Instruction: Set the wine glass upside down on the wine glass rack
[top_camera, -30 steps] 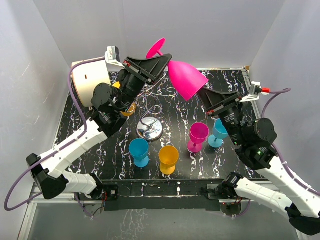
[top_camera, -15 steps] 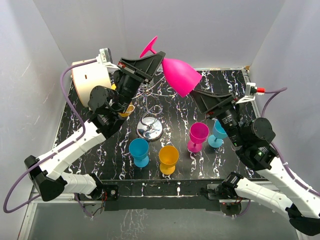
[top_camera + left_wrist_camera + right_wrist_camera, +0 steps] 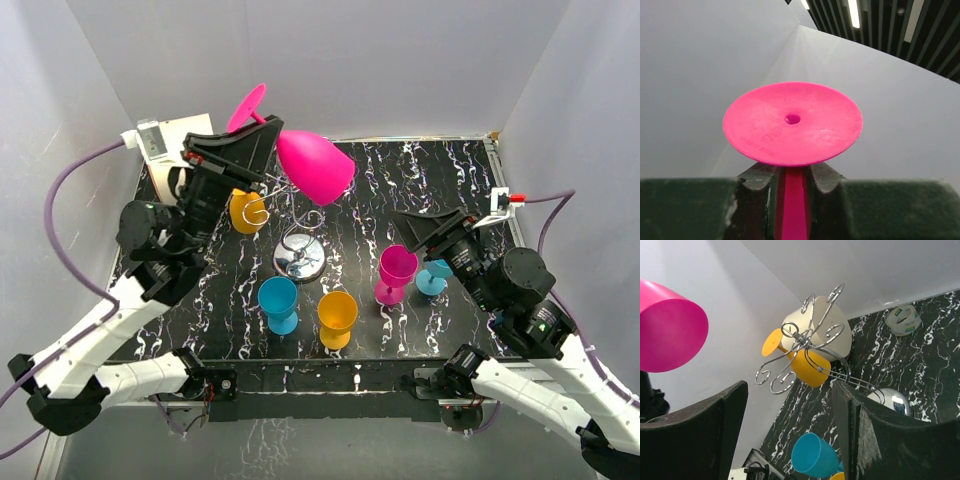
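The wine glass rack (image 3: pixel 805 347) is seen between widely parted fingers (image 3: pixel 695 435), with an orange glass (image 3: pixel 802 362) hung tilted on its wires. A pink wine glass (image 3: pixel 667 327) (only its bowl shows) is cut off at left.

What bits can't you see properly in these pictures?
Left wrist view: the held pink glass shows only foot and stem; the left gripper hides its bowl.
Top view: the right arm covers part of the teal glass.
Right wrist view: the right finger hides part of the blue glass.
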### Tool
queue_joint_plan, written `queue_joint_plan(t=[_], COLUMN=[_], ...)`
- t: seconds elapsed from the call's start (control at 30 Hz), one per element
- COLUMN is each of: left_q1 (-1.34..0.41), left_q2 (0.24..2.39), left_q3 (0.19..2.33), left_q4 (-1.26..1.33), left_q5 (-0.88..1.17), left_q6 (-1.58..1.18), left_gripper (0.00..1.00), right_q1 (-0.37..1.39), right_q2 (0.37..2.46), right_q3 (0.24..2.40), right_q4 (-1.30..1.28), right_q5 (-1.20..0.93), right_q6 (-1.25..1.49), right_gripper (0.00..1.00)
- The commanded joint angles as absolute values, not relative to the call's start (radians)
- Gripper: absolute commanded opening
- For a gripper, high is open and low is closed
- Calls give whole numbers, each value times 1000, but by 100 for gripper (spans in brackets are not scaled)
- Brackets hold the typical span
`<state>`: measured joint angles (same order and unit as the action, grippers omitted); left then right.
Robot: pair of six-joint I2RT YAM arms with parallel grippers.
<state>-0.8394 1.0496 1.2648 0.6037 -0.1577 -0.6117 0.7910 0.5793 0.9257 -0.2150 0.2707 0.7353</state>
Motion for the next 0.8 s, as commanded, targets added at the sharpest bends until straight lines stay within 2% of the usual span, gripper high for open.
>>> queue_joint_plan(t=[0.0,0.23,0.5,0.77], left_q1=[-836,-836,-836,-836], left_q2=[971,910,792,695], left_q3=[1274,1335,1261,1151], left_q4=[468,162,3,-17], left_q5=[-162,-37,91,-74], left_q6=[-453,-265,-49,67], left_gripper=[0,0,0,0], right_q1=[793,793,793,793], right_q2=[590,672,777,959], right_q3=[981,1040,1114,1256], right_q4=[-234,-169,-84,-13], right_q5=[248,131,-12,-216], right_q6=[721,710,743,781], right_gripper=[67,67,67,67])
